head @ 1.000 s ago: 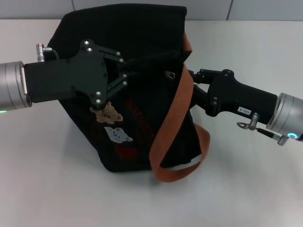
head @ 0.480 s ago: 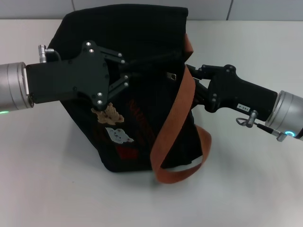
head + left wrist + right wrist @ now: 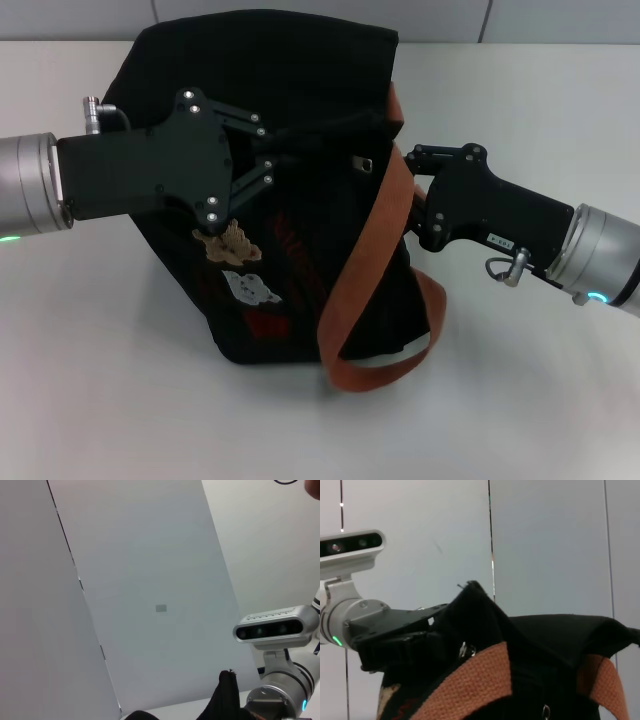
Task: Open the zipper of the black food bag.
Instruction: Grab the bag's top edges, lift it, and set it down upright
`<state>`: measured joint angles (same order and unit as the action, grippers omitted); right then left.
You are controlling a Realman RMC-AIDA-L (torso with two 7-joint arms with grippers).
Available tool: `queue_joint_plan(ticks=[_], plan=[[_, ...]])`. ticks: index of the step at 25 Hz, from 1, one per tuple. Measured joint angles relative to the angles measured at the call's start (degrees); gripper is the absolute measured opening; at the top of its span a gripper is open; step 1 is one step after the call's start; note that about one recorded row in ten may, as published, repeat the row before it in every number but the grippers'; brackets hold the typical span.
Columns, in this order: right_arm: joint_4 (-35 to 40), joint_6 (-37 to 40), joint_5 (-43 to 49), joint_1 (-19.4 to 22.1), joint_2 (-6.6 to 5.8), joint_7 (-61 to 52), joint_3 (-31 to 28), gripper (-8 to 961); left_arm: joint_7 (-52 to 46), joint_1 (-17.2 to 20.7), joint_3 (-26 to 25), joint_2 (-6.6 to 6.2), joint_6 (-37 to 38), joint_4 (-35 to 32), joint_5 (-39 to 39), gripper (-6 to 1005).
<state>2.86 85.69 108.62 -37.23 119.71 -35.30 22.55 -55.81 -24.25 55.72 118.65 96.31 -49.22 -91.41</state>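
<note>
The black food bag (image 3: 300, 250) stands mid-table in the head view, its bear, white and red patches facing me. My left gripper (image 3: 285, 148) reaches in from the left and is shut on a fold of the bag's top fabric, which rises to a peak (image 3: 472, 592) in the right wrist view. The zipper's silver pull tab (image 3: 362, 161) lies free on the top edge, just left of an orange-brown strap (image 3: 365, 250). From the right, my right gripper (image 3: 405, 175) comes up against that strap, a short way from the tab.
A second loop of strap (image 3: 400, 355) hangs over the bag's front right corner onto the white table (image 3: 120, 380). A grey panelled wall (image 3: 150, 580) stands behind. The right arm's wrist camera (image 3: 275, 627) shows in the left wrist view.
The right arm has shifted left and slightly down, so its gripper body sits closer to the strap. The left gripper and the pinched fabric have barely moved.
</note>
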Motion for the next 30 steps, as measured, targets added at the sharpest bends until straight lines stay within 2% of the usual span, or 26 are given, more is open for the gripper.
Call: queue_joint_plan(ticks=[11,15,22,30], plan=[[-0.6,1.3,0.0,0.2,0.0,0.6,-0.2,173,0.1,0.1,0.0,0.0,0.0,0.1,0.0,133],[-0.7,1.3,0.0,0.2,0.0,0.7,-0.2,31,0.2,0.3,0.0,0.0,0.0,0.1,0.0,136],[-0.7,1.4,0.0,0.4,0.0,0.7,-0.2,-2,0.6,0.5,-0.4,0.0,0.2,0.1,-0.1,141],[-0.7,0.2,0.0,0.8,0.0,0.9,0.0,11,1.4,0.7,-2.3,0.03,0.3,1.1,0.0,148]])
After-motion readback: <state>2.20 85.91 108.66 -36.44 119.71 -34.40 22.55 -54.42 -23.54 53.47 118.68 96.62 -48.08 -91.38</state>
